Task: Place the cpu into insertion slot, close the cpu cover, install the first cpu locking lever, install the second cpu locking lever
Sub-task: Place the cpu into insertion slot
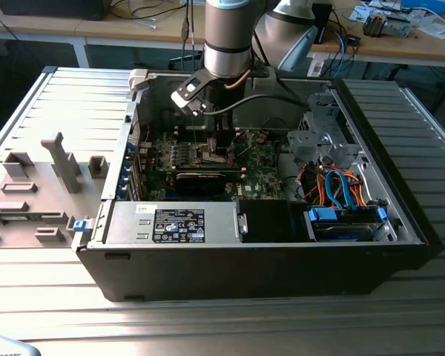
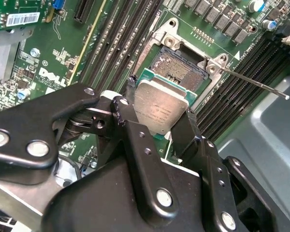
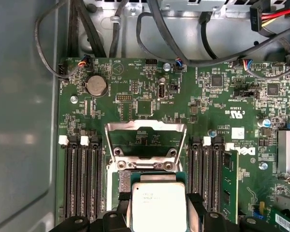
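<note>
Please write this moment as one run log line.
gripper: shut on cpu | cpu: held over insertion slot, not seated | cpu cover: open

— Where was the case (image 1: 259,267)?
— Mid-frame in the exterior view, with the arm (image 1: 228,37) at upper centre and the fixture blocks (image 1: 59,159) on the exterior view's left.
— And the cpu (image 2: 162,104)?
— It was clamped in the gripper (image 3: 158,200), partly over the insertion slot (image 2: 176,67). The cpu cover (image 3: 145,128) stood raised beyond it.

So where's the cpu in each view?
Exterior view: too small to make out; the gripper is down over the green board.
Second wrist view: cpu clamped in the gripper, next to the insertion slot.
First wrist view: cpu beside the open cpu cover.
Shared landmark: long black memory slots flanking the insertion slot.
</note>
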Available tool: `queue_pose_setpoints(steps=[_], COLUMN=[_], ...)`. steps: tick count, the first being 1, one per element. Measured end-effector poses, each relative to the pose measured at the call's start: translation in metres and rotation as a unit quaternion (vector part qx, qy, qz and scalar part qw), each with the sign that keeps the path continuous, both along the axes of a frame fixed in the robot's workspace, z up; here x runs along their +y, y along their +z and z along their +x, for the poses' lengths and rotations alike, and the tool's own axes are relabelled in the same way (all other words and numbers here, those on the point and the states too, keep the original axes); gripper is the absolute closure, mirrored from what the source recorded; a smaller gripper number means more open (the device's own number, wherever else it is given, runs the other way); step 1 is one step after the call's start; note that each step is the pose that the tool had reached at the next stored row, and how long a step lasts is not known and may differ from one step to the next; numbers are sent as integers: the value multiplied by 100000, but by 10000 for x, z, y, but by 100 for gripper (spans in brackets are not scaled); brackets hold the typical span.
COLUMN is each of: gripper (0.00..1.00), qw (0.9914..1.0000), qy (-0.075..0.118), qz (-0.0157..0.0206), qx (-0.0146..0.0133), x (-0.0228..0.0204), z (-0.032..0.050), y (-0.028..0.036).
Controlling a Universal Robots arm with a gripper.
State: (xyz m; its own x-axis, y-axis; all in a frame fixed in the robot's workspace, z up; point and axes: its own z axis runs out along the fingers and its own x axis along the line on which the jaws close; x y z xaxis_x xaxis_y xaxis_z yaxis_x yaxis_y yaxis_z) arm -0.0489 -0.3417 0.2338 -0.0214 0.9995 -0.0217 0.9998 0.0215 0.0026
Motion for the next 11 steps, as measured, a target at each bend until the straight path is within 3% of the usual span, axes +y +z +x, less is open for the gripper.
queue_pose_setpoints(steps=[11], gripper=[46], qw=[100000], qy=[-32], qz=[2], qx=[-4], x=[14], z=[-23], y=[-91])
